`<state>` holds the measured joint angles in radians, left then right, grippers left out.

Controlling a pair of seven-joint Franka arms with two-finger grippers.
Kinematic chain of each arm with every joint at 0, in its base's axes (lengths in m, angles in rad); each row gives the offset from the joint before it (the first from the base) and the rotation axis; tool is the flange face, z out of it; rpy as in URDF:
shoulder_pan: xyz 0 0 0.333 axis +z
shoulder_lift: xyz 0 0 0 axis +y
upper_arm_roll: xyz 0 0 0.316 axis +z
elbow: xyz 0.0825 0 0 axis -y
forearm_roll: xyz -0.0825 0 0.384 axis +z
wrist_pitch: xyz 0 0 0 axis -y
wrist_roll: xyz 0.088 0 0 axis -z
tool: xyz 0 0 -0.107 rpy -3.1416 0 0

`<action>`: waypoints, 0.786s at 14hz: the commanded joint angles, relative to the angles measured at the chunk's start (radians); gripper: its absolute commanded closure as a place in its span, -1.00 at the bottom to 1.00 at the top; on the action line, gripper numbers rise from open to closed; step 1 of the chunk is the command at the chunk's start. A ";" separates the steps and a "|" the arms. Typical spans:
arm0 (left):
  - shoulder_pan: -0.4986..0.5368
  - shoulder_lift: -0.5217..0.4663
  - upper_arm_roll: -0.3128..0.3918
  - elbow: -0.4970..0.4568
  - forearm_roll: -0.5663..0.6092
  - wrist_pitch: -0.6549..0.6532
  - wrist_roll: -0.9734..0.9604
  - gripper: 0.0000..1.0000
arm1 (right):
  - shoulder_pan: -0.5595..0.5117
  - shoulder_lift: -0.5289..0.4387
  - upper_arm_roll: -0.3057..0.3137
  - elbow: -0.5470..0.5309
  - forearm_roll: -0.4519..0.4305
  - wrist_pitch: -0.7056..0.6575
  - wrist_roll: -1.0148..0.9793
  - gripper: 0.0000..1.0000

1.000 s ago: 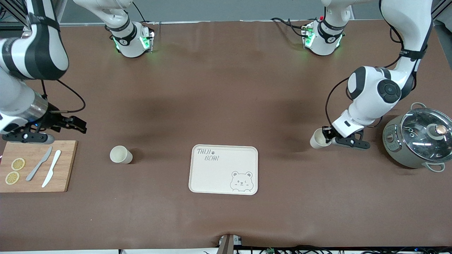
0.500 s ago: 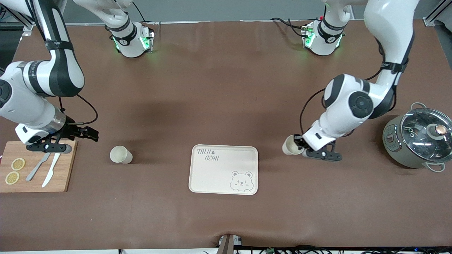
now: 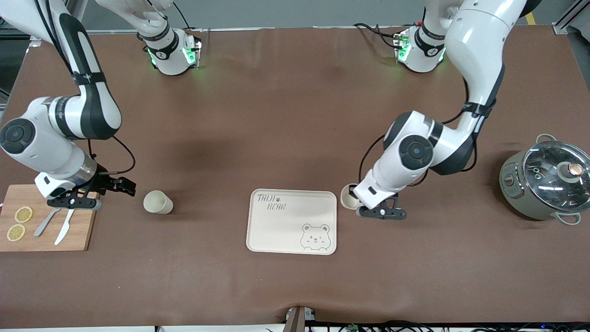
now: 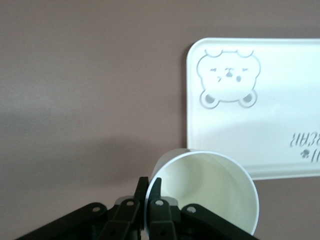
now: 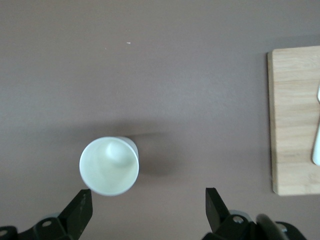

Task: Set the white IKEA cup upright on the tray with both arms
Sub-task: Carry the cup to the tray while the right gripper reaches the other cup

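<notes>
Mid-table, nearer the front camera: tray [image 3: 292,221], cream, flat on the brown table [image 3: 286,115], bear face at the corner toward the left arm's end, "TAIJI BEAR" lettering at the corner toward the right arm's end. Nothing on it.

Just off the tray's edge, toward the left arm's end: left gripper [image 3: 354,199] clamped on the rim of a white cup [image 3: 348,197]. Fingers [image 4: 152,192] pinched tight across the wall, one inside, one outside. Cup mouth up, tilted slightly; held at the tray's edge, not yet over it in the front view. In the left wrist view, cup rim overlaps the tray's [image 4: 260,110] border. The cup is clear of the table.

Toward the right arm's end: second cup [image 3: 157,202] upright on the table, well apart from the tray, between tray and board. Right gripper [image 3: 124,186] well above the height of this cup, off to the board side. Jaws spread wide, holding nothing. In the right wrist view, cup [image 5: 109,166] sits off to one side, near one finger [image 5: 80,212], not centred in the gap.

At the table's edge, right arm's end: wooden board [image 3: 48,219] with two lemon slices [image 3: 19,223] and two knives [image 3: 59,220], one grey, one white.

At the left arm's end: grey pot [image 3: 544,182] with glass lid, well apart from the tray.
</notes>
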<state>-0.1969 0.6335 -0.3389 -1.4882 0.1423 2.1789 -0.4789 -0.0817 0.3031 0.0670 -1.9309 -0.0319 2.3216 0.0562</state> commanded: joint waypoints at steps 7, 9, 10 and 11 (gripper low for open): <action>-0.268 0.138 0.222 0.241 0.016 -0.039 -0.139 1.00 | -0.013 0.093 0.010 0.004 -0.011 0.114 0.001 -1.00; -0.283 0.155 0.222 0.252 0.016 -0.015 -0.177 1.00 | -0.012 0.109 0.010 0.003 -0.011 0.139 0.001 -1.00; -0.297 0.163 0.222 0.252 0.016 0.005 -0.197 1.00 | -0.012 0.116 0.010 0.003 -0.011 0.143 0.002 -1.00; -0.308 0.175 0.224 0.255 0.016 0.025 -0.220 1.00 | -0.012 0.122 0.010 0.003 -0.011 0.145 0.001 -1.00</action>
<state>-0.4803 0.7719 -0.1319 -1.2785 0.1460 2.1826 -0.6570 -0.0818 0.4101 0.0670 -1.9314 -0.0319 2.4512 0.0562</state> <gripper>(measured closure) 0.956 0.000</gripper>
